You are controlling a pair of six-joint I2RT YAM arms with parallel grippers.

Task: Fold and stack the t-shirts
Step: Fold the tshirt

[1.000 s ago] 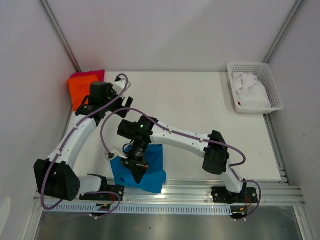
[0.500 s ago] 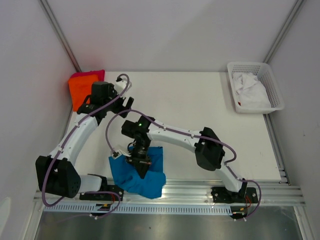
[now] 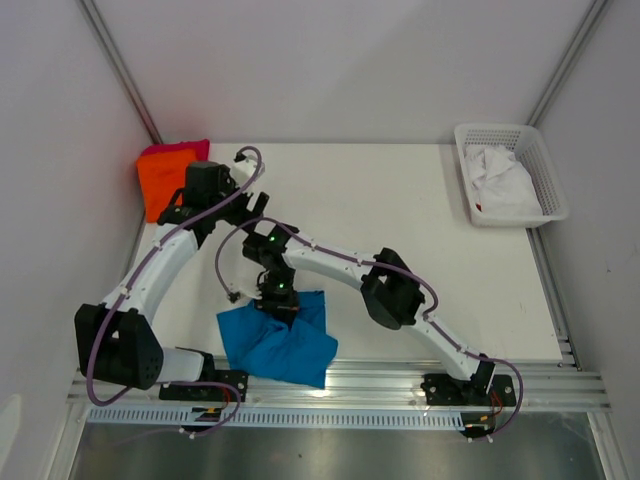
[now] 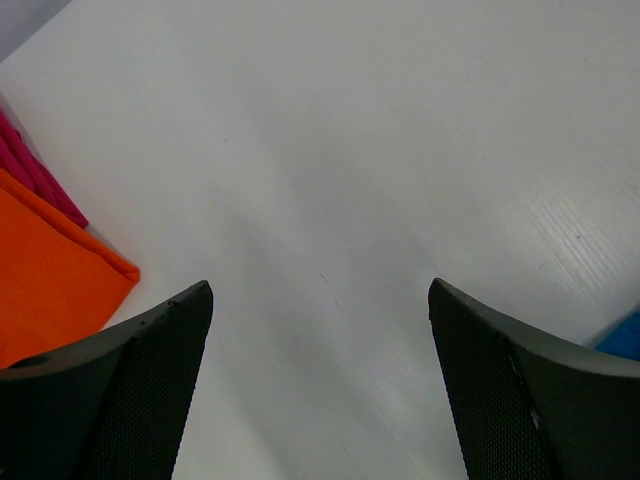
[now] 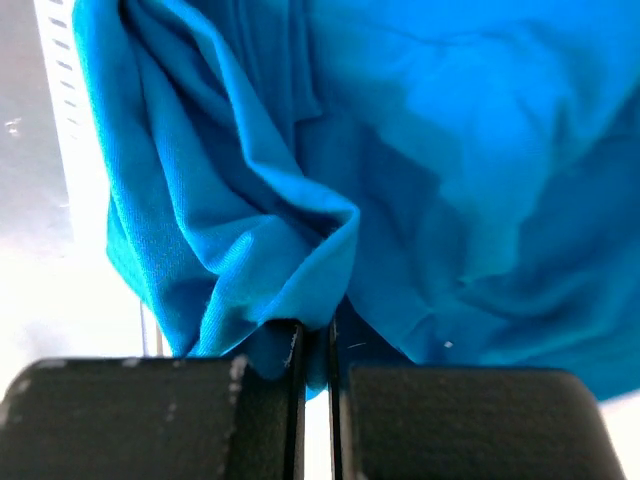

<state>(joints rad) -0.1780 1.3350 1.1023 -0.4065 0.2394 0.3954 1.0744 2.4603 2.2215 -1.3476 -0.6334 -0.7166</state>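
A bright blue t-shirt (image 3: 285, 348) lies rumpled near the table's front edge, left of centre. My right gripper (image 3: 278, 306) is at its far edge and shut on a raised fold of the blue cloth (image 5: 330, 240); in the right wrist view the gripper (image 5: 317, 330) pinches that fold between its jaws. An orange t-shirt (image 3: 158, 182) lies folded at the back left corner on top of a pinkish-red one (image 3: 182, 150). My left gripper (image 3: 245, 208) hovers just right of that stack, open and empty. The left wrist view shows the gripper (image 4: 318, 290) over bare table, with the orange t-shirt (image 4: 50, 270) at the left edge.
A white lattice basket (image 3: 505, 132) holding crumpled white cloth (image 3: 503, 180) stands at the back right corner. The metal rail (image 3: 400, 385) with both arm bases runs along the near edge, right by the blue shirt.
My right gripper has drawn back from the front edge, still holding the blue shirt, and the cloth now lies lower and more spread out. The left arm has barely moved.
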